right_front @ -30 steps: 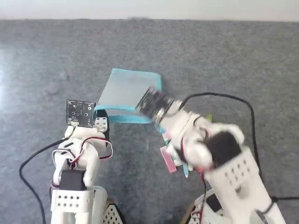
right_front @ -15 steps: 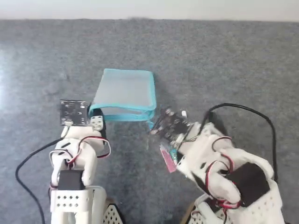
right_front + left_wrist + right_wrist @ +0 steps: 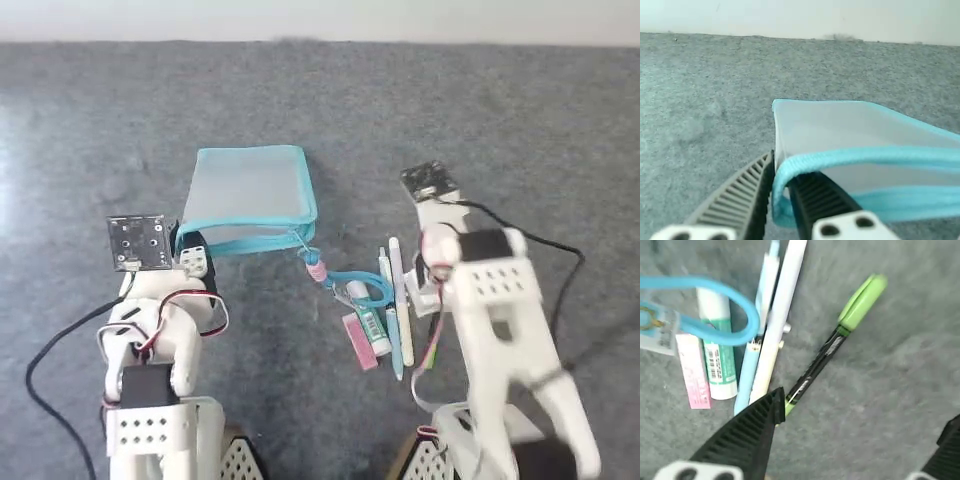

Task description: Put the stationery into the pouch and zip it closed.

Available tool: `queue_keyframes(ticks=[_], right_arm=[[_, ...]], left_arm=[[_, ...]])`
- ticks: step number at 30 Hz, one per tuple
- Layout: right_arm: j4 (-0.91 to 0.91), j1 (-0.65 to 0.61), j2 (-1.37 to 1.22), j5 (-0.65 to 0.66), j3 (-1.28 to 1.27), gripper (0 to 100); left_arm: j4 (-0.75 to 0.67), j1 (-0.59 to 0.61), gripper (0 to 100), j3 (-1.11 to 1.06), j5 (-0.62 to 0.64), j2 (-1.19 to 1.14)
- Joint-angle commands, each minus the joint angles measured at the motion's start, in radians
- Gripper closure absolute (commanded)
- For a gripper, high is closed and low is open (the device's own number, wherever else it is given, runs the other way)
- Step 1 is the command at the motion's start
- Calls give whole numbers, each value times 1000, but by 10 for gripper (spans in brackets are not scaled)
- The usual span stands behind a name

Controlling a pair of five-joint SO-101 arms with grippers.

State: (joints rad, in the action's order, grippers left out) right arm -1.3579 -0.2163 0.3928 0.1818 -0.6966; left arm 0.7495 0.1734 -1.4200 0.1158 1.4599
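The translucent pouch (image 3: pixel 248 192) with teal trim rests on the grey carpet with its near edge held up, its open mouth toward the arms. My left gripper (image 3: pixel 196 258) is shut on the pouch's teal edge (image 3: pixel 805 162) at its near left corner. The stationery lies to the right of the pouch: a green-and-white glue stick (image 3: pixel 716 355), a pink eraser (image 3: pixel 360 342), a light blue pen (image 3: pixel 757 345), a white pen (image 3: pixel 400 290) and a green-capped pen (image 3: pixel 840 337). My right gripper (image 3: pixel 865 415) hangs wide open just above the green-capped pen, holding nothing.
A pink zipper pull (image 3: pixel 315 268) on a short cord trails from the pouch's near right corner toward the stationery, ending in a blue strap loop. Grey carpet (image 3: pixel 520 120) lies bare beyond and to both sides. A pale wall runs along the far edge.
My right arm has drawn back from the pouch mouth to the right and now hangs over the pens. The pouch and my left gripper have shifted slightly left.
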Motion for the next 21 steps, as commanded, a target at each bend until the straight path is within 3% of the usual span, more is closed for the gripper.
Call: queue_keyframes(ticks=[1,12,21], right_arm=[[36,-16,-119,-21,11,542],[163,-22,-450,-21,-11,638],[208,58,-427,-54,-12,950]], left_arm=[[-34,9,989,13,11,11],[-38,6,989,13,9,11],[-38,8,988,13,9,11]])
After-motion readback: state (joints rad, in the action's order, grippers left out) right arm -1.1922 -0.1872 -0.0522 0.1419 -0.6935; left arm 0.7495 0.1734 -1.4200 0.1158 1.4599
